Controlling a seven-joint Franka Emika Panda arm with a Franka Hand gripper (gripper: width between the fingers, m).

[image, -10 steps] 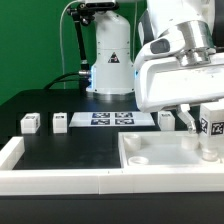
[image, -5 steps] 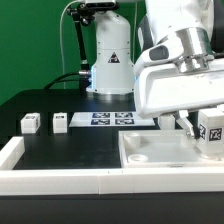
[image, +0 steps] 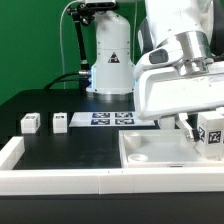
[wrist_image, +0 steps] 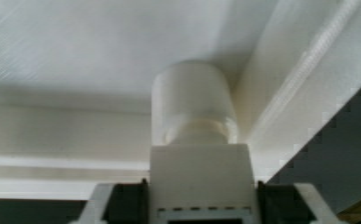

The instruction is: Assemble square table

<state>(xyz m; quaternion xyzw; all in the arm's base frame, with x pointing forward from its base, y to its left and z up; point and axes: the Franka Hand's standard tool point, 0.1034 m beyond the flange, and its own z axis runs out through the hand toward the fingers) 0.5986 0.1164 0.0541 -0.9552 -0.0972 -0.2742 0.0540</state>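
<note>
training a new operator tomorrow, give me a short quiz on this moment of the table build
1. True or false: the gripper is shut on a leg post.
2. Pick one. The held post stands on: A the tabletop slab; B the bare black table; C the low white wall.
3. Fill in the gap: ___ loose leg posts stand on the exterior view's left of the marker board.

Key: 1 true. 2 A. 3 two.
</note>
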